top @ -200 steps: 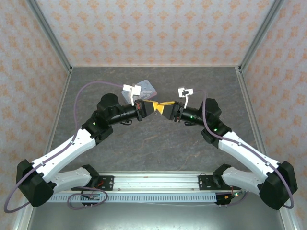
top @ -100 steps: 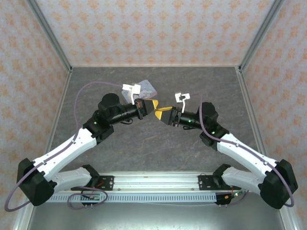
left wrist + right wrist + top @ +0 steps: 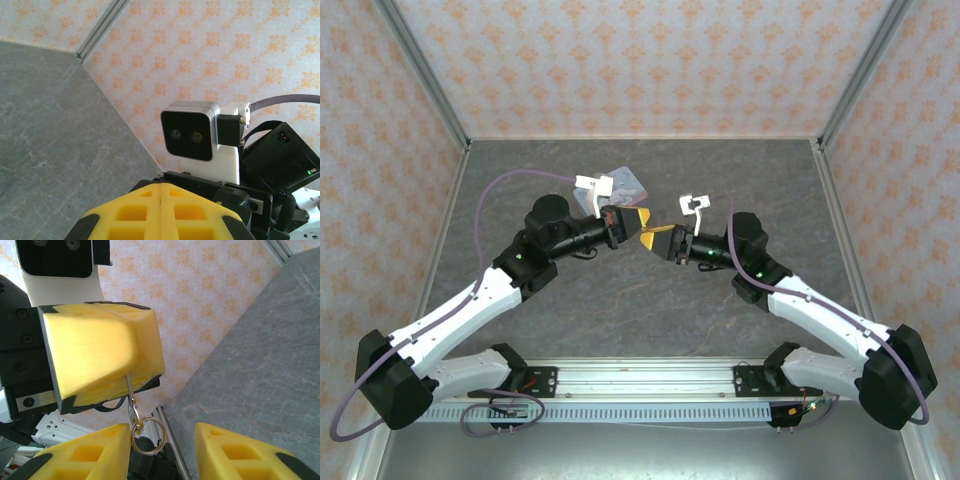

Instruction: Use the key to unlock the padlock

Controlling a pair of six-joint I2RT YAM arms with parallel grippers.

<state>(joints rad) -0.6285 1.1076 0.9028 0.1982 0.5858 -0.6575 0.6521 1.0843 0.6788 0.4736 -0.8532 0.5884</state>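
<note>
My left gripper [image 3: 642, 221] is held above the table's middle, its yellow pads [image 3: 161, 186] pressed together. In the right wrist view these pads [image 3: 100, 355] pinch a thin metal key [image 3: 131, 396]. The key's head and a split ring [image 3: 148, 436] hang out below the pads. My right gripper [image 3: 161, 432] is open, and the ring hangs just inside its left finger [image 3: 100, 450]. From above, the right gripper [image 3: 658, 238] meets the left one tip to tip. The padlock is hidden.
A pastel printed tin [image 3: 626, 183] lies on the grey table [image 3: 650, 300] behind the left wrist. Patterned walls and metal corner posts [image 3: 850, 80] enclose the table on three sides. The arm bases sit on the rail [image 3: 640, 385] at the near edge.
The right arm has swung left and its gripper has slid under the left fingertips. Its jaws have narrowed a little. The left arm has not moved.
</note>
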